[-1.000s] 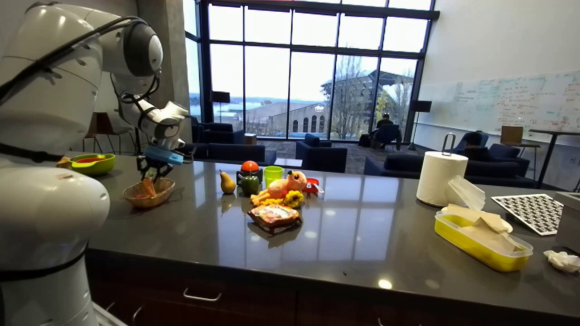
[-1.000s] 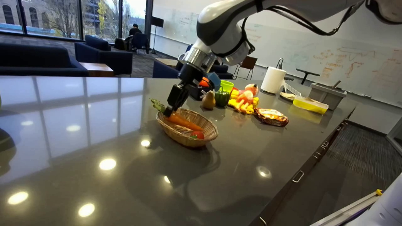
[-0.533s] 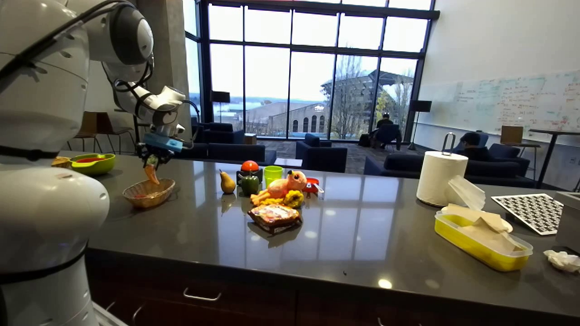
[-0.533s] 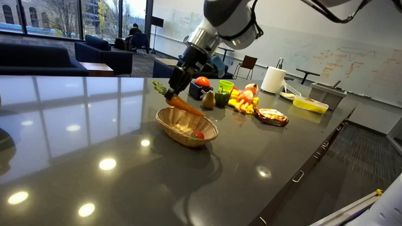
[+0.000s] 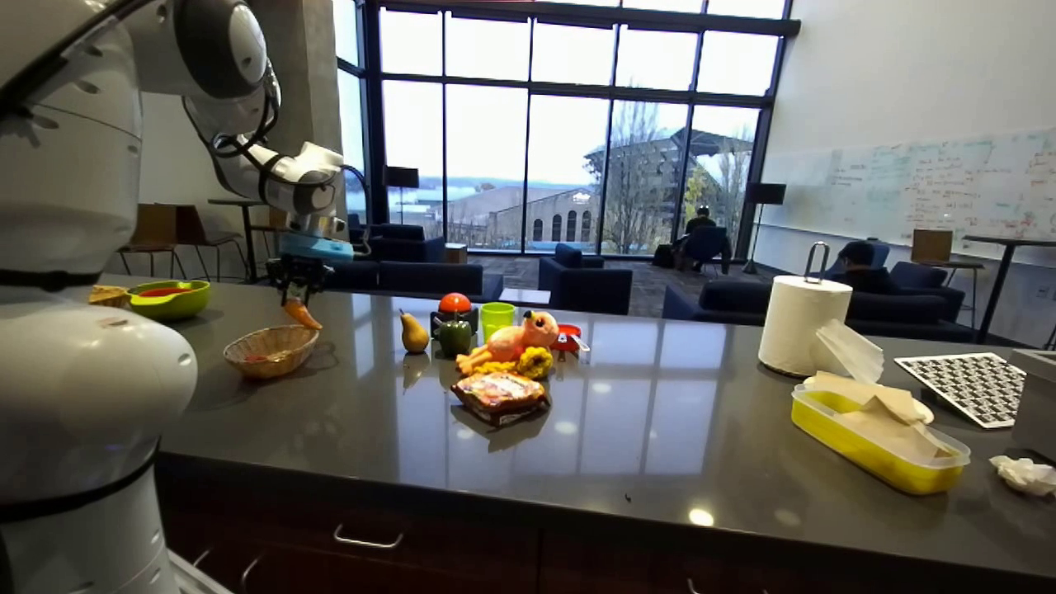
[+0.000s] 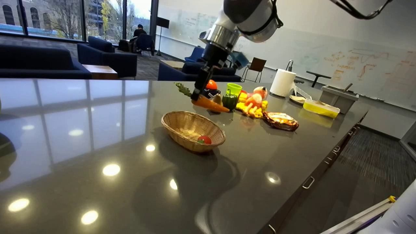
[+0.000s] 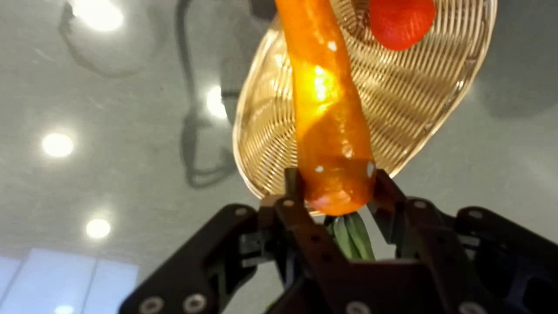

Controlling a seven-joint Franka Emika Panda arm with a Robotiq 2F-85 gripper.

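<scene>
Glossy grey countertop (image 5: 652,470), tall windows (image 5: 569,148) beyond, carrot (image 7: 329,100) in the hand (image 7: 336,185).

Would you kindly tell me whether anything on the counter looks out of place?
Yes: in an exterior view, a crumpled white wad lies by the grey bin, like discarded litter, and a dark speck on the counter resembles debris.
</scene>
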